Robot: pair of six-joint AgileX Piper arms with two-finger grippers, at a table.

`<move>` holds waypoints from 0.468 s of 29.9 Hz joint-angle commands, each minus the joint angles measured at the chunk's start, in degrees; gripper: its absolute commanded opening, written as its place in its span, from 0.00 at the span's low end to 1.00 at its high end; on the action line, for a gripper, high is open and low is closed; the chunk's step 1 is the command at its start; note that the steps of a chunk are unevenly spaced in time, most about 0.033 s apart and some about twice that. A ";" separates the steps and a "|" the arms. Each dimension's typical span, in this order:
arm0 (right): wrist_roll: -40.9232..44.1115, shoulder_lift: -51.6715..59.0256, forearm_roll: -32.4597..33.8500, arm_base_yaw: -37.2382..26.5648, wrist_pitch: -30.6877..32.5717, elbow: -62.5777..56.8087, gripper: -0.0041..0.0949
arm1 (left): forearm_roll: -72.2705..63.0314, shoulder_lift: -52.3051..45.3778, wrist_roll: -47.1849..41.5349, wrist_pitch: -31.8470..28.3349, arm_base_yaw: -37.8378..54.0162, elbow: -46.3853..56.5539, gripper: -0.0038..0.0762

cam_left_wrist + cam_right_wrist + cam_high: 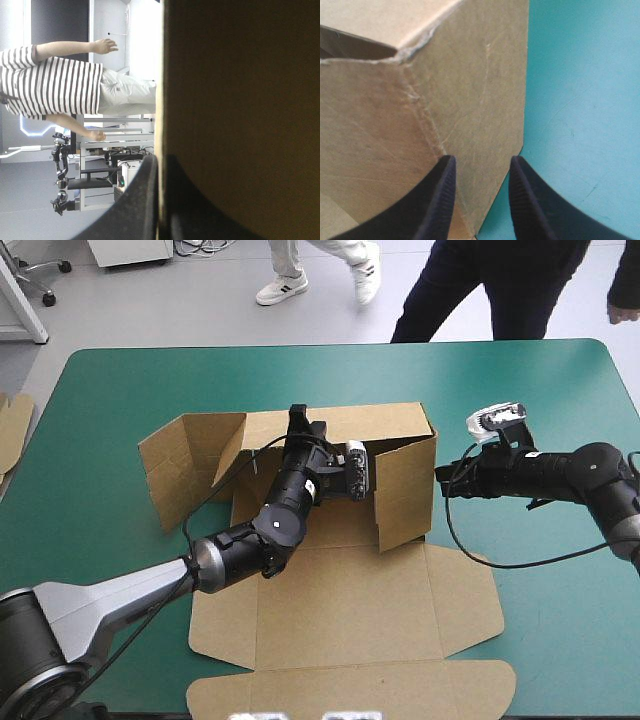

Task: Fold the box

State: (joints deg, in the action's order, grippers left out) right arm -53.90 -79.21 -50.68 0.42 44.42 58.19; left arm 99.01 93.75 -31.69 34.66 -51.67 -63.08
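The brown box lies mid-table with its far and right walls raised, its left flaps splayed outward, and the lid panel flat toward the near edge. My left gripper reaches across the box's inside to the far wall's top edge. In the left wrist view, this gripper is shut on that board. My right gripper is at the outer face of the right wall. In the right wrist view, it stands open, its fingertips just short of the wall's outer corner.
More brown board shows at the table's left edge. Bare teal-green cover stretches to the right of and beyond the box, and along the left side.
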 commanded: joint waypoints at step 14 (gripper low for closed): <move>-5.65 1.95 -4.98 0.06 0.56 1.37 0.52 | 1.96 -2.20 0.28 2.53 -0.25 -2.95 0.03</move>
State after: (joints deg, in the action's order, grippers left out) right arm -57.92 -79.16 -51.92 0.42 46.00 58.19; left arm 98.40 94.09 -30.83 35.06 -51.67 -63.88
